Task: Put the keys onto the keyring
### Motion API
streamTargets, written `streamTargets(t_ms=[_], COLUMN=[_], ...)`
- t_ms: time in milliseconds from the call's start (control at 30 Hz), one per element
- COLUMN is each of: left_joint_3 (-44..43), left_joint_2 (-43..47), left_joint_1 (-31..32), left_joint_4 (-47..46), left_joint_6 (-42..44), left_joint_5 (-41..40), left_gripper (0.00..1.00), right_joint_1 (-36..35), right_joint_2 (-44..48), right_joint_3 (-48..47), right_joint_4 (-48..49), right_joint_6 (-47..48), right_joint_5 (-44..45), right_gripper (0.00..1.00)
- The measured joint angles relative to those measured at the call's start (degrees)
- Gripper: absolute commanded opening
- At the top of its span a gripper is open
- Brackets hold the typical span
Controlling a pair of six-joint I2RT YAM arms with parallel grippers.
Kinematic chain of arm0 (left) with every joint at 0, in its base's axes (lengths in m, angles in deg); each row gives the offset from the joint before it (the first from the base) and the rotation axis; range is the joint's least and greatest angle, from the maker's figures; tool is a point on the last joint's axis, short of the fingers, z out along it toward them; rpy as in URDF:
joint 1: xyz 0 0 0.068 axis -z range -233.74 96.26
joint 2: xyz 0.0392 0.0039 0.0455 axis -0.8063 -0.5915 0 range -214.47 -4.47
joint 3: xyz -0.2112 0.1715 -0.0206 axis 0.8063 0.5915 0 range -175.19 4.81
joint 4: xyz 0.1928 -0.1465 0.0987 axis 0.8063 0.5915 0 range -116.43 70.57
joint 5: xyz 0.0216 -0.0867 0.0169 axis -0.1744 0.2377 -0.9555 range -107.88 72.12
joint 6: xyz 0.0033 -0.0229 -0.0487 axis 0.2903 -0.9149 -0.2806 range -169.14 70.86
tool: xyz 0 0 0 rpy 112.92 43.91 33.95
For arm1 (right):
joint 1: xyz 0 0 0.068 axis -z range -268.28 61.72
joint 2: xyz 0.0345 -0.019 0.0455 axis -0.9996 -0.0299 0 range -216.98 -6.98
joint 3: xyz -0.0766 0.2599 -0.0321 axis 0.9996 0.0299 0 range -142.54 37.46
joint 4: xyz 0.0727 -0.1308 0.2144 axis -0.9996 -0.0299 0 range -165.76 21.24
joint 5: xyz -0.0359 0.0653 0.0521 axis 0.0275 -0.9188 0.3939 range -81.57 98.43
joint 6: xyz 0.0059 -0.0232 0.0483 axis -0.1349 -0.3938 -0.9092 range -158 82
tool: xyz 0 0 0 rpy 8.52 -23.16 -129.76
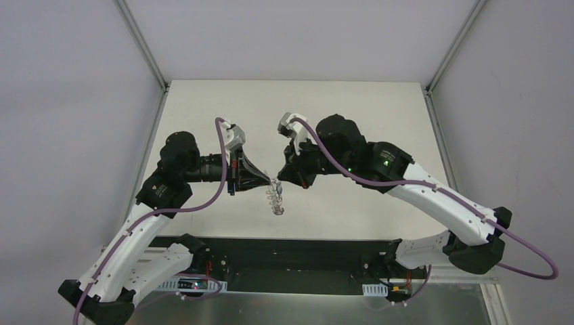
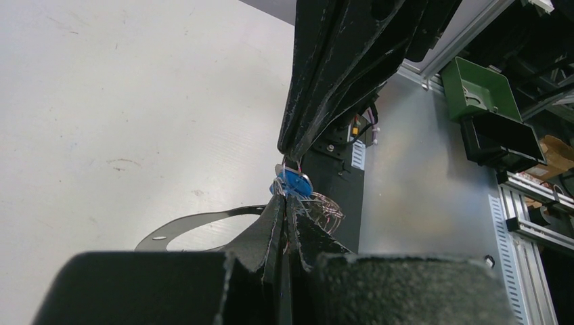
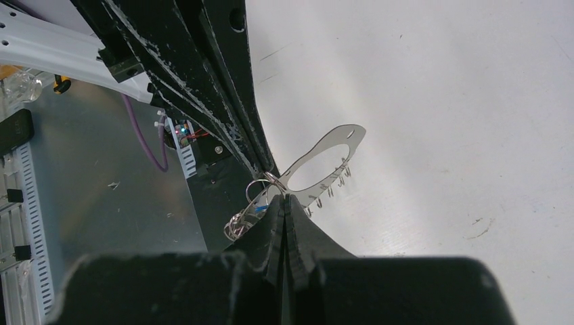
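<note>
I saw a matte white table beneath the scuffed black left gripper and right gripper. Both were clamped shut, tip to tip at centre frame, on the thin, flat, silvery keyring with its hooked edge. The tiny blue key sat wedged between the tips.

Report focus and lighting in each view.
Top external: even, soft light and faint shadows, but the silvery scalloped keyring is too small for detail. Left wrist: the left gripper looms dark and blurred, the tiny bright-blue key sharper. Right wrist: pale table bright, keyring crisp.
</note>
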Motion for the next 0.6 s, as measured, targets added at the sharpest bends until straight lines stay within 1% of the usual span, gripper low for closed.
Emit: streamTargets(t_ms=[600], left_joint_3=[0.00], left_joint_2=[0.94], left_joint_1=[0.00], left_joint_4=[0.00], left_joint_6=[0.00], left_joint_5=[1.38], left_gripper=[0.00], right_joint_1=[0.00], right_joint_2=[-2.19], right_joint_3=[-2.01], right_joint_4=[0.42], right_joint_6=[-0.02], right_joint_5=[0.48], right_gripper=[0.00])
